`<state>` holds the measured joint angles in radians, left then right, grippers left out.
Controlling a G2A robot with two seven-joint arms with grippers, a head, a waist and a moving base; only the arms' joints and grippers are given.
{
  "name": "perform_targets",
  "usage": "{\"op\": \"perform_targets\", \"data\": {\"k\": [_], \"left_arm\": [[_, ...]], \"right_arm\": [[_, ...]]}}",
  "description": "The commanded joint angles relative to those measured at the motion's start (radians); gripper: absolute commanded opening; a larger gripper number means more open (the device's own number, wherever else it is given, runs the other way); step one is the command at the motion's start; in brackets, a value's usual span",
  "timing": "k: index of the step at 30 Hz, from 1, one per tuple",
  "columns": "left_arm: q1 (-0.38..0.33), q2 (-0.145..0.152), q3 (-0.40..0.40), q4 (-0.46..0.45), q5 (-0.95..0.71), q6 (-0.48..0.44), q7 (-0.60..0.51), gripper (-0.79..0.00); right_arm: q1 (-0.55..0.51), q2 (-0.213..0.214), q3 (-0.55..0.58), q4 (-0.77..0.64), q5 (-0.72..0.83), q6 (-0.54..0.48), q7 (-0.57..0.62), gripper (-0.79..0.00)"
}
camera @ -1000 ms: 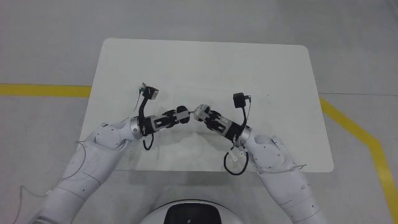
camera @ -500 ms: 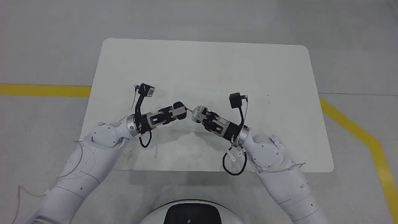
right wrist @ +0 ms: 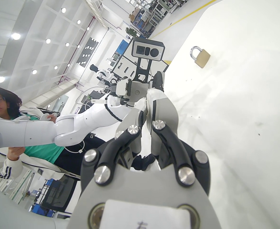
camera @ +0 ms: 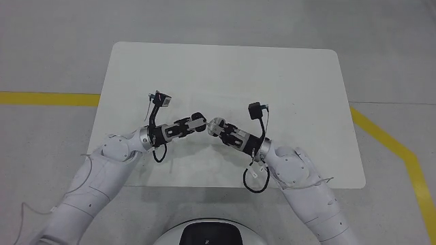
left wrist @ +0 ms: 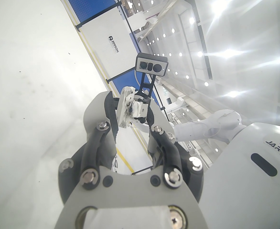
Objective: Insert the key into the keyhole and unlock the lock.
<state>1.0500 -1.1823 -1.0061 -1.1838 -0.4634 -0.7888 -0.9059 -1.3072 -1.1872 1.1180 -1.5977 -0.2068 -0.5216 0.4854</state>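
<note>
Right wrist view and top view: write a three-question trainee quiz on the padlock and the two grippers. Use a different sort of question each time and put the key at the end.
1. True or false: the padlock lies on the table, apart from both grippers.
2. Multiple choice: in the top view, how do the left gripper and the right gripper stand?
A) at opposite ends of the table
B) close together above the table, tips facing each other
C) both beyond the table's far edge
3. Fill in: the padlock's body is ___-coloured.

Key: 1 true; 2 B; 3 brass.
</note>
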Motion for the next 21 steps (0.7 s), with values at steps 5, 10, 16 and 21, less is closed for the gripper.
{"op": "perform_targets", "data": {"k": [5,10,16,21], "left_arm": [[-0.001,-0.002,0.002,0.003,0.014,-0.006,0.001,-0.785],[0.002,-0.002,-0.001,0.0,0.032,-0.011,0.013,-0.785],[0.011,-0.001,-0.008,-0.006,0.048,-0.022,0.024,-0.785],[0.018,0.001,-0.013,-0.012,0.05,-0.028,0.029,-0.785]], "right_arm": [[0.0,0.0,-0.002,0.003,0.005,-0.003,-0.001,-0.785],[-0.004,0.001,-0.003,0.002,0.004,-0.008,-0.001,-0.785],[-0.004,0.001,-0.007,0.004,0.009,-0.013,0.002,-0.628],[-0.009,0.002,-0.003,0.005,0.012,-0.018,-0.003,-0.668]]}}
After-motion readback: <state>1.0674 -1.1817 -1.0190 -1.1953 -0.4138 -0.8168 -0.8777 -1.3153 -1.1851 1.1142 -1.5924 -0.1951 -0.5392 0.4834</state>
